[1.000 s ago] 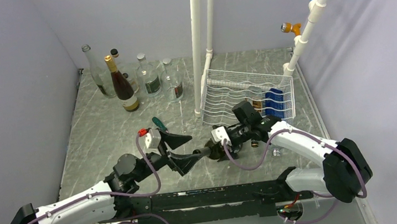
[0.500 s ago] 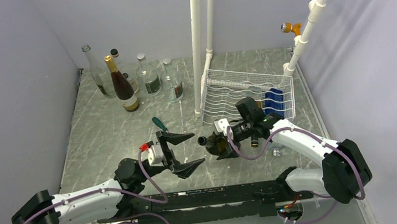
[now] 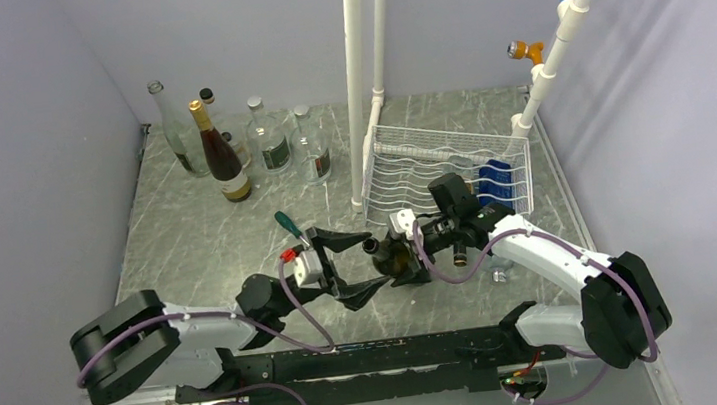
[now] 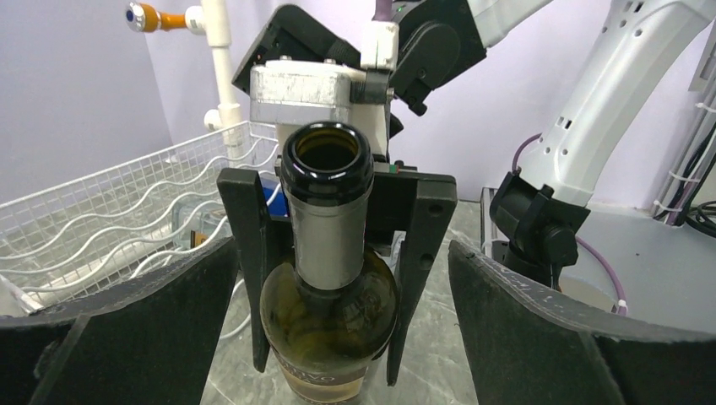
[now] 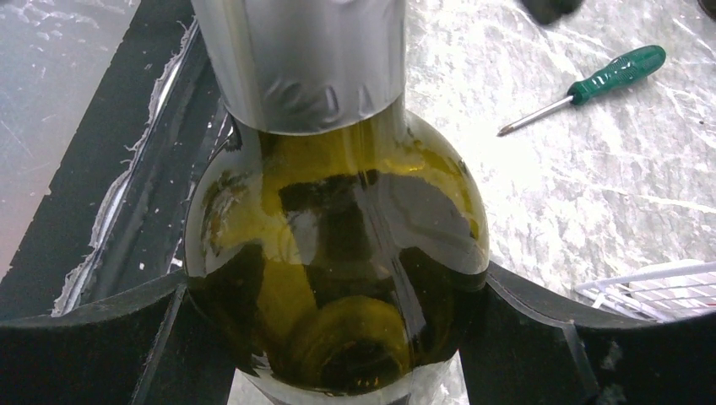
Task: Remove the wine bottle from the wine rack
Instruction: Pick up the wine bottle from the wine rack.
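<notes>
A dark green wine bottle [image 3: 399, 258] with a silver foil neck is held tilted above the table, in front of the white wire wine rack [image 3: 435, 159] and apart from it. My right gripper [image 3: 411, 257] is shut on its body, which fills the right wrist view [image 5: 338, 253]. My left gripper [image 3: 349, 264] is wide open, its jaws on either side of the bottle's open mouth [image 4: 328, 156] without touching it. In the left wrist view the right gripper's fingers [image 4: 420, 270] flank the bottle's shoulder [image 4: 328, 312], and the rack [image 4: 110, 211] stands behind on the left.
Several bottles [image 3: 226, 151] stand at the back left. A green screwdriver [image 3: 287, 223] lies left of the rack and shows in the right wrist view [image 5: 591, 84]. White pipes [image 3: 361, 71] rise beside the rack. A blue object [image 3: 496, 183] lies in the rack.
My right gripper has tilted the bottle a little more upright. My left arm has swung right, bringing its open gripper around the bottle's mouth.
</notes>
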`<act>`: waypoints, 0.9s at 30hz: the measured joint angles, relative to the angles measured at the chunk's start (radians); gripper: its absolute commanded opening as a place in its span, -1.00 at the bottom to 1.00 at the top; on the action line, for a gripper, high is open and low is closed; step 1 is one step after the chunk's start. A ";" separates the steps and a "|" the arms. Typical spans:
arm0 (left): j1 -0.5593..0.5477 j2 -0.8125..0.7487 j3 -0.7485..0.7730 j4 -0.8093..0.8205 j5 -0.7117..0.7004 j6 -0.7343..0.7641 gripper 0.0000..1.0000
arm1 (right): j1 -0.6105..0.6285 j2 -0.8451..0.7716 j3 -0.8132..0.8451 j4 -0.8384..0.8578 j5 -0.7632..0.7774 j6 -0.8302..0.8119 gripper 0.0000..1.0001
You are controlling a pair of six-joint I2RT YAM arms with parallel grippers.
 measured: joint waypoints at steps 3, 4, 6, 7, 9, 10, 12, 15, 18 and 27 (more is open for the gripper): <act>-0.003 0.057 0.023 0.016 0.000 -0.007 0.93 | -0.003 0.000 0.000 0.003 -0.009 0.005 -0.75; -0.005 0.074 0.035 0.018 0.000 -0.008 0.92 | -0.004 0.000 0.000 0.003 -0.011 0.006 -0.75; -0.010 0.094 0.051 0.021 -0.002 -0.009 0.87 | -0.005 0.000 0.000 0.003 -0.015 0.007 -0.75; -0.012 0.103 0.060 0.026 -0.005 -0.008 0.85 | -0.006 0.000 0.000 0.003 -0.016 0.008 -0.75; -0.014 0.114 0.069 0.034 -0.013 -0.008 0.76 | -0.008 0.000 0.000 0.003 -0.017 0.008 -0.75; -0.015 0.118 0.073 0.037 -0.020 -0.009 0.71 | -0.009 0.000 0.000 0.003 -0.017 0.009 -0.75; -0.015 0.126 0.079 0.042 -0.028 -0.010 0.61 | -0.010 0.000 0.000 0.005 -0.018 0.013 -0.75; -0.015 0.142 0.087 0.048 -0.042 -0.014 0.50 | -0.011 0.000 0.000 0.008 -0.018 0.015 -0.75; -0.015 0.159 0.102 0.051 -0.049 -0.018 0.44 | -0.012 0.000 0.000 0.010 -0.018 0.016 -0.75; -0.018 0.175 0.139 0.055 -0.052 -0.028 -0.75 | -0.014 0.000 0.000 0.010 -0.019 0.024 -0.73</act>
